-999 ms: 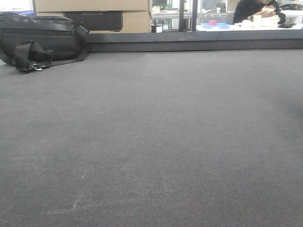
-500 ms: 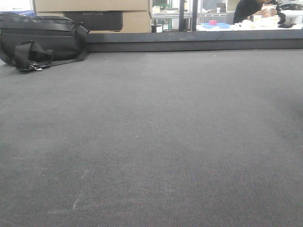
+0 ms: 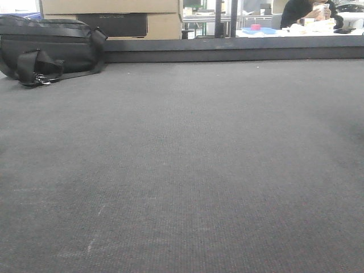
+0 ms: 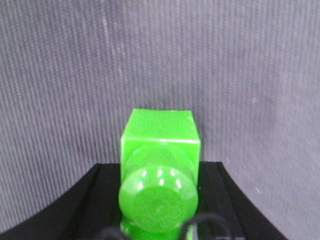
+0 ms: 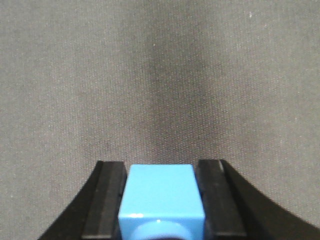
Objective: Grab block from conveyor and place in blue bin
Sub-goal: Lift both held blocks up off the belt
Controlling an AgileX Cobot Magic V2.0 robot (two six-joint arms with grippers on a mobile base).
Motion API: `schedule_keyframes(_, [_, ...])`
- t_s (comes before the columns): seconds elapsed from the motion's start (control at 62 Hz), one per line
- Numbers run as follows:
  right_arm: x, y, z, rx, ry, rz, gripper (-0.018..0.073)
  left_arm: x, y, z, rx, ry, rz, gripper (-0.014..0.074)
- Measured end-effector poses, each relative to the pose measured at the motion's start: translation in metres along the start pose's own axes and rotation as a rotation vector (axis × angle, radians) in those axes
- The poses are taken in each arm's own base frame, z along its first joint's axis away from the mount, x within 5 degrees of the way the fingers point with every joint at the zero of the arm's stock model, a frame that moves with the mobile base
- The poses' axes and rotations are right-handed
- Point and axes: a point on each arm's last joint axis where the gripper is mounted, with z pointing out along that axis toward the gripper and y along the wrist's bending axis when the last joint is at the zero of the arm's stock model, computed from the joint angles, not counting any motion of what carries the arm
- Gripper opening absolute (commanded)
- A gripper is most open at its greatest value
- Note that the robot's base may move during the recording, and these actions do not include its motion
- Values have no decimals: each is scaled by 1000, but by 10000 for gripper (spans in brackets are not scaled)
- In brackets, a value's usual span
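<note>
Person's hand [image 3: 320,11] now higher; left pincer [image 4: 160,167] snug on green block [image 4: 160,132], right pincer [image 5: 161,165] on cropped blue block [image 5: 161,192].

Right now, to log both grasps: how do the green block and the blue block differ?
The green block juts past the left gripper's fingertips; the blue block ends level with the right gripper's. The green block's round stud shows fully; the blue block's barely. Both sit between black fingers.

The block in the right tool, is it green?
No, the block clamped in the right tool is light blue.
</note>
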Motion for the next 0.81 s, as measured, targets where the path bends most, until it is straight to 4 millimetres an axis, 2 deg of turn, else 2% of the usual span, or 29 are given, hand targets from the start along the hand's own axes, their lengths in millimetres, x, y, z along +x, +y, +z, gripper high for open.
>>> schedule_keyframes(0.145, [1,1,-9,-7,-35,-1,-162,-3,-2,-21,32,-41,-22,-111])
schedule_keyframes(0.21, [1,2,-17,-10,-76,-3,-162,1,-6,-40,77,-112,-46,-111])
schedule_keyframes(0.338, [0,3,-38,-18,-219,-37,-162,14,-13,-85,156,-360,-97,-111])
schedule_keyframes(0.467, [6,3,-56,-21,-398,-67,-162,37,-15,-113,177,-616,-140,-111])
schedule_keyframes(0.629, [35,-1,-66,-13,-588,-102,-162,84,-16,-122,135,-923,-181,-111])
schedule_keyframes(0.806, [73,-8,-67,-9,-785,-104,-162,131,-18,-107,99,-1109,-210,-111])
